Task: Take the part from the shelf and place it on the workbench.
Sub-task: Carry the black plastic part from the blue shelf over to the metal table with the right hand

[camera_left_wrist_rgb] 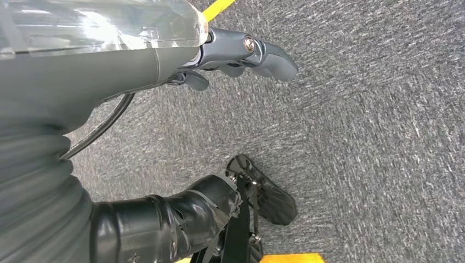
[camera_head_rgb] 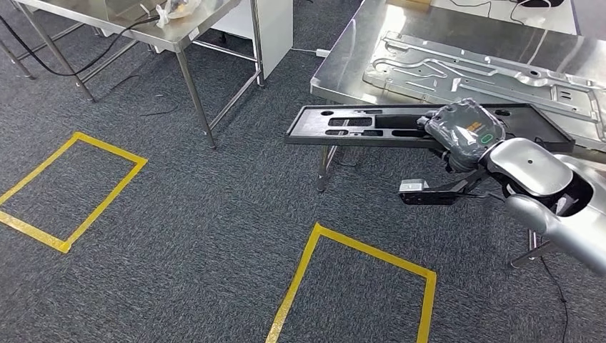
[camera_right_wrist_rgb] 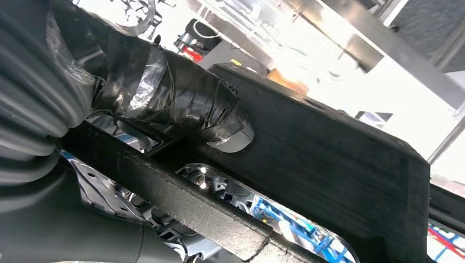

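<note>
Head view has the right hand (camera_head_rgb: pixel 463 132) wrapped around a long flat black part (camera_head_rgb: pixel 357 127), gripping it a little right of its middle, with the longer end sticking out to the left over the carpet (camera_head_rgb: pixel 214 214) like a lever. The part's far edge sits right along the front edge of the steel desk (camera_head_rgb: pixel 343 68), and from this angle I honestly can't tell if it's overlapping the edge or just short of it. A big stamped metal panel (camera_head_rgb: pixel 486 75) already takes up a good part of the desk top, so my guess is the landing zone is the bare strip at the front left. If I were doing this step, I'd keep the part level, since that long overhang will want to droop and twist in the grip. I'd also get it fully over the desk before lowering, and not let go until it's lying flat rather than perched on the panel or the edge. Right wrist view backs up the hold: the taped thumb (camera_right_wrist_rgb: pixel 181 104) is pressed across the top of the black part, clamping it. Left wrist view has the left hand (camera_left_wrist_rgb: pixel 241 55) hanging above the carpet with nothing in it, fingers loosely curled, so it isn't helping with the carry.
</note>
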